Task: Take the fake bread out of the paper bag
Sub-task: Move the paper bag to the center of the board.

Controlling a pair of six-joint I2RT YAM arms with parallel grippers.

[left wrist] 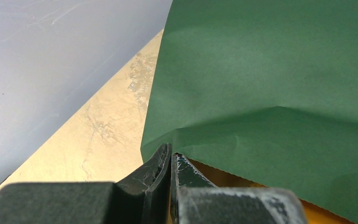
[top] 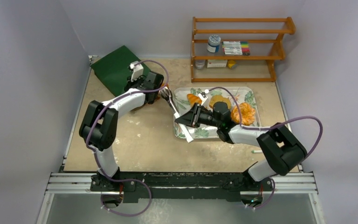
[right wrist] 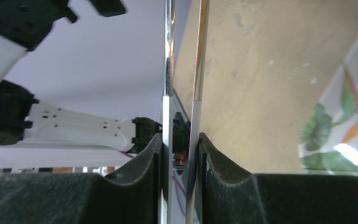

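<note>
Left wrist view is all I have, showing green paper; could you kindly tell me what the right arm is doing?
Observer: The right gripper is shut on long metal tongs, tips near the dark green paper bag's mouth.
Operator: Is any bread out?
Observer: Yes, a golden croissant and a crinkly orange pastry lie on the leaf-patterned tray.
Operator: Where is that tray?
Observer: On the right arm's side, before a wooden shelf.

Tongs (top: 171, 103), floral tray (top: 250, 96), wooden shelf (top: 242, 31)
</note>
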